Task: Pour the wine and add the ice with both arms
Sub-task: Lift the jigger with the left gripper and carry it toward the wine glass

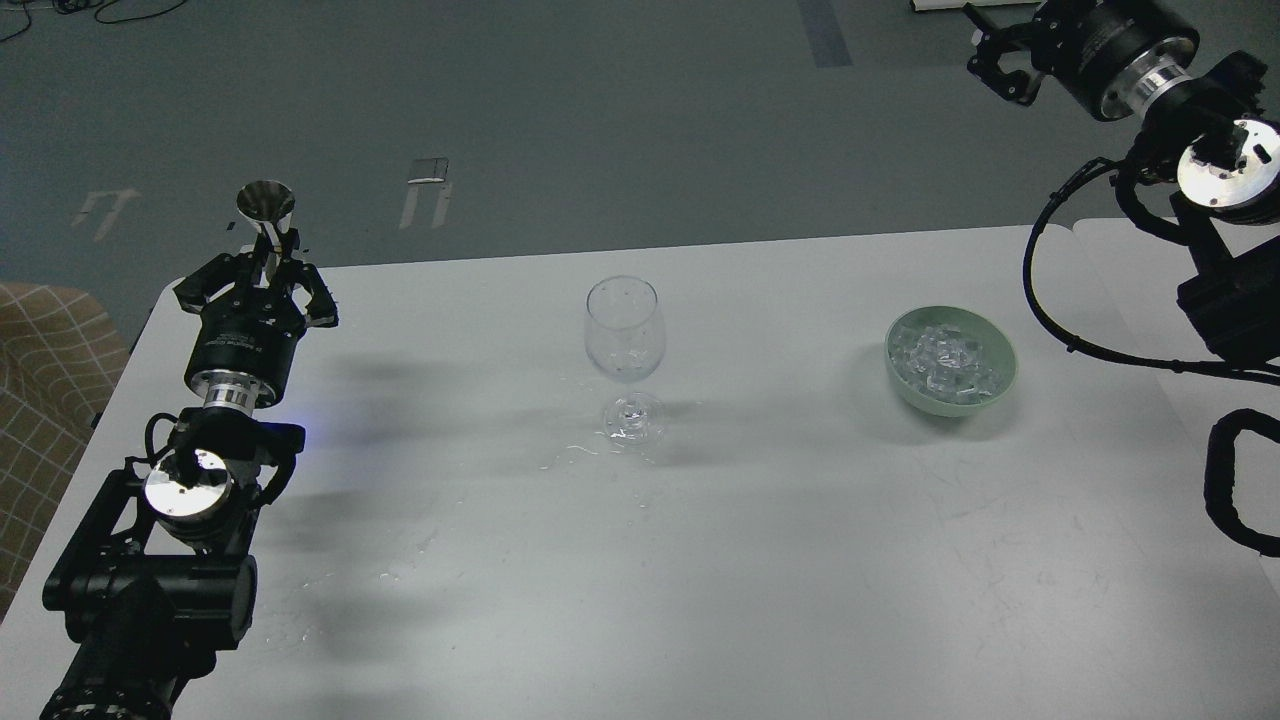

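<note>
Glass [624,330] at tabletop [700,560] centre; ice [945,358] in green bowl [990,392] to its right.
My left claw [262,268] pinches a metal cup's [266,203] stem at the far-left edge; my right claw [995,62] hangs off the tabletop, its state unclear.

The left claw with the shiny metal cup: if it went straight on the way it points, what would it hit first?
Seemingly nothing: the left gripper, shut on the silver metal cup, points past the white table's far edge toward bare grey floor.

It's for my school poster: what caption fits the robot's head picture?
Left gripper holds a shiny metal cup; a wine glass and a bowl of ice wait on the table.
</note>
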Robot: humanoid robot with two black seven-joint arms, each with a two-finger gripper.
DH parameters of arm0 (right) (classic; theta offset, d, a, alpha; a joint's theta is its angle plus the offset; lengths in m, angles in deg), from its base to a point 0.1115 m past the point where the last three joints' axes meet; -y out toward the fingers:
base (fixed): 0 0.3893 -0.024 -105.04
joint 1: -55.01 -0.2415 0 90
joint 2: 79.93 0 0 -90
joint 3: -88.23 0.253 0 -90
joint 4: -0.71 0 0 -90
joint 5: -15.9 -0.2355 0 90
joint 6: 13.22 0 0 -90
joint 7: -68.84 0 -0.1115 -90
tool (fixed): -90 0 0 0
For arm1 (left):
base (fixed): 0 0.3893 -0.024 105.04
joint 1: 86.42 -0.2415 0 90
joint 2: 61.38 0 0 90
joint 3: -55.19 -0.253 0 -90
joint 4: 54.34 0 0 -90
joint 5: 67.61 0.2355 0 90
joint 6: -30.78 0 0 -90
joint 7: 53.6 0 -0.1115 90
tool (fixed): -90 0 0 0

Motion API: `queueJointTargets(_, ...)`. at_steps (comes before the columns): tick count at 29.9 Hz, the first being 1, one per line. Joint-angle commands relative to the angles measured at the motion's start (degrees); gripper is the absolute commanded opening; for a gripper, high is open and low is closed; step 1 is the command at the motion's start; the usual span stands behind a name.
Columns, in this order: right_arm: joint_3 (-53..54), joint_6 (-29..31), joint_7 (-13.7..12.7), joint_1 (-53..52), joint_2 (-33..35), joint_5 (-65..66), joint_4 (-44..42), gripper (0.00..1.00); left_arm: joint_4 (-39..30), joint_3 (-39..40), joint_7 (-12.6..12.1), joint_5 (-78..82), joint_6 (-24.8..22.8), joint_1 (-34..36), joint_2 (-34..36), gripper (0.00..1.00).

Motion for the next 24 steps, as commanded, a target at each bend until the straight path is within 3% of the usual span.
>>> queueJointTargets(1, 0.04, 0.16, 0.0, 0.23, 1.07, 0.0, 0.05, 1.0, -5.53, -1.48, -0.95, 0.23, 3.42, -0.95, -0.09, 0.06)
queueJointTargets(4, 0.4, 0.43, 0.0, 0.23, 2.57, -0.09, 0.05, 1.0, -10.98, -4.29, -1.12, 0.49, 7.28, -1.47, 0.52, 0.06)
queueJointTargets(6, 0.57, 0.78, 0.0, 0.23, 4.23, -0.09, 0.05, 1.0, -16.93, -4.83, -1.56, 0.41, 12.71, -2.79, 1.14, 0.06)
queueJointTargets(7, 0.57, 0.78, 0.0, 0.23, 4.24, -0.09, 0.05, 1.0, -16.96, -4.83, -1.56, 0.4, 12.74, -2.79, 1.14, 0.06)
queueJointTargets(8, 0.57, 0.87, 0.0, 0.23, 4.68, -0.18, 0.05, 1.0, -22.1, -4.91, -2.0, 0.4, 17.18, -3.58, 1.05, 0.06)
queueJointTargets(11, 0.66, 0.96, 0.0, 0.32, 5.56, -0.18, -0.04, 1.0, -29.6, -5.0, -2.97, 0.49, 23.8, -5.42, -0.79, 0.06)
queueJointTargets(24, 1.01, 0.87, 0.09, 1.19, 5.91, -0.26, 1.1, 1.0, -34.81, -8.25, -2.97, 1.37, 26.89, -11.05, -5.89, 0.06)
